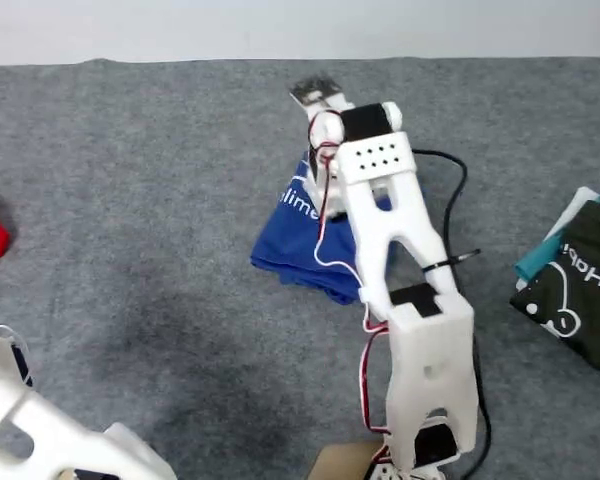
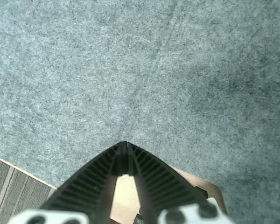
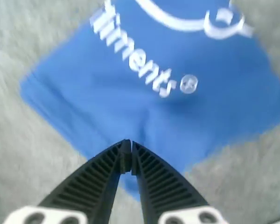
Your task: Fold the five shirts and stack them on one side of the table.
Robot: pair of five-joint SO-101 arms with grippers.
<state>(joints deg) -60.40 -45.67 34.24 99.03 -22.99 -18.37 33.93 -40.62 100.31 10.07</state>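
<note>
- The blue shirt [image 1: 292, 232] lies mid-desk, directly beneath the right fingers [image 3: 125, 147], which are closed tip to tip. Whether they pinch cloth, I cannot tell.
- The left fingers [image 2: 125, 147], also closed, hang over bare desk [image 2: 177, 70], well apart from the shirt, so the right arm is nearer.

From a fixed high spot off the arms, looks steeply down over the grey felt table [image 1: 130, 200]. Wide enough to take in the right arm [image 1: 400, 250] at centre right of the frame and part of the left arm [image 1: 30, 420] at lower left.

From the left wrist, peers along the closed left gripper [image 2: 126, 145], low over bare felt by the table's edge.

From the right wrist, points down past the closed right gripper [image 3: 127, 143], very near the blue shirt [image 3: 144, 93]. Shares that shirt and the surrounding felt with the high view, there at frame centre.
</note>
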